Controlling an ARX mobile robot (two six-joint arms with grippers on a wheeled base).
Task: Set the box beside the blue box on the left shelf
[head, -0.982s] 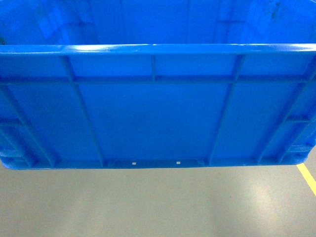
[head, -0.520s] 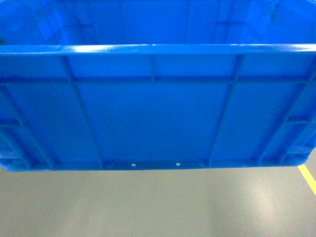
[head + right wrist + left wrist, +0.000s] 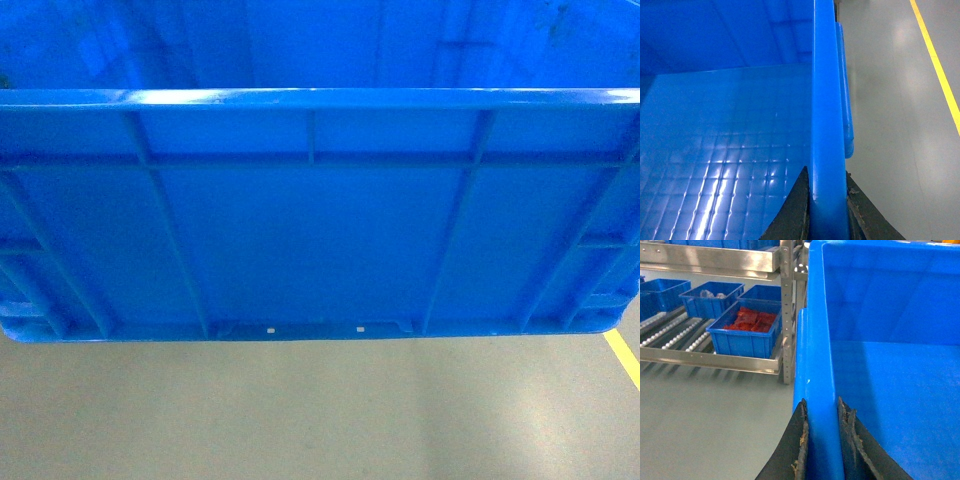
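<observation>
The box (image 3: pixel 320 230), a large bright blue open-top crate with ribbed sides, hangs above the grey floor and fills most of the head view. My left gripper (image 3: pixel 821 407) is shut on the box's left rim (image 3: pixel 817 340), one black finger outside and one inside. My right gripper (image 3: pixel 826 175) is shut on the right rim (image 3: pixel 827 90) the same way. The box's inside (image 3: pixel 730 150) is empty. To the left stands a metal shelf (image 3: pixel 715 260) whose roller level holds blue boxes; the nearest blue box (image 3: pixel 747 330) contains red items.
Two more blue bins (image 3: pixel 710 297) sit further left on the shelf's rollers (image 3: pixel 670 335). The shelf's upright post (image 3: pixel 786 315) stands close to the box's left side. A yellow floor line (image 3: pixel 935 60) runs along the right, with open grey floor (image 3: pixel 300 410) below the box.
The box's lower edge dipped a little in the head view, then came back up slightly. Both grips hold as before.
</observation>
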